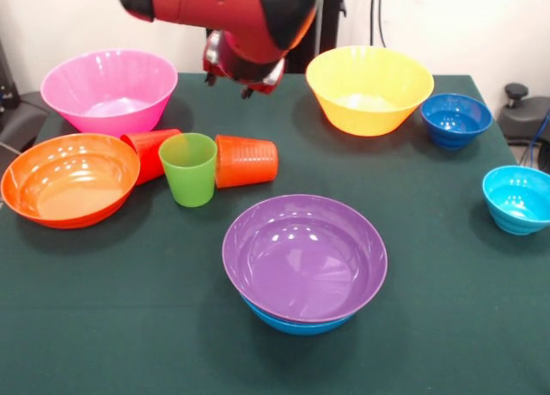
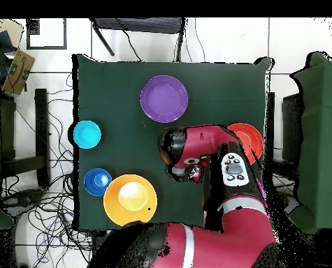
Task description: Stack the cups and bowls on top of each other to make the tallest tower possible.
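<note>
The fingers (image 1: 247, 91) are released: their dark nubs show spread apart under the red wrist at the upper centre of the front view, and nothing is seen in them. The arm (image 1: 232, 13) hangs above the counter (image 1: 129, 326), between the pink bowl (image 1: 110, 90) and the yellow bowl (image 1: 369, 90).

The tower so far is the purple bowl (image 1: 305, 258) nested in the blue bowl (image 1: 296, 325), at lower centre.

The likeliest trouble is at the cups, left of centre. The green cup (image 1: 189, 167) stands upright, squeezed between the red cup (image 1: 153, 150) and the orange cup (image 1: 247, 161), both lying on their sides. A descent onto the green one could nudge a neighbour and set it rolling; the red cup leans against the orange bowl (image 1: 69, 179), so it may shift that too. The plastic is glossy and tapered, so an off-centre grip could squirt a cup loose. A cup set on the purple bowl's curved floor could also slide or tilt.

The small dark blue bowl (image 1: 455, 118) and cyan bowl (image 1: 518, 197) sit near the right edge, where a push might send them off.

A dark green cloth covers the counter, with no wrinkles visible. Behind is a pale wall with hanging cables (image 1: 378, 13); the overhead view shows a tiled floor (image 2: 217, 42) strewn with wires, and more green-covered furniture at both sides.
</note>
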Controlling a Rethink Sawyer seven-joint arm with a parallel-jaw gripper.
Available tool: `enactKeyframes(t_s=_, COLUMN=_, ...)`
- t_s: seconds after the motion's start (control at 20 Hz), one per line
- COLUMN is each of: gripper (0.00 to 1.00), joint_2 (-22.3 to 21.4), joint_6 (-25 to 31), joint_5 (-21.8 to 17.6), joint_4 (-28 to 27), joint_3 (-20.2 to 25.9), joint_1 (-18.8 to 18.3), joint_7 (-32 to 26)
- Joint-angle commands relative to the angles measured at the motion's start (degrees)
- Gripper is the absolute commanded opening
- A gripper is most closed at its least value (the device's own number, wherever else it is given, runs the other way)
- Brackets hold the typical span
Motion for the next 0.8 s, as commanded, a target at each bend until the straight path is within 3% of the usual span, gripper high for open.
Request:
enactKeyframes(t_s=0.05, gripper=1.0, joint_2=3.26, joint_6=-7.9, joint_5=-5.4, joint_4=4.75, joint_3=10.24, joint_1=-2.88, joint_7=-20.48)
enactKeyframes(t_s=0.3, gripper=1.0, joint_2=1.68, joint_6=-11.0, joint_5=-5.13, joint_4=3.74, joint_3=13.33, joint_1=-4.26, joint_7=-19.02)
enactKeyframes(t_s=0.8, gripper=1.0, joint_2=-12.44, joint_6=-24.33, joint_5=-3.64, joint_4=9.22, joint_3=19.16, joint_1=-6.73, joint_7=-13.4)
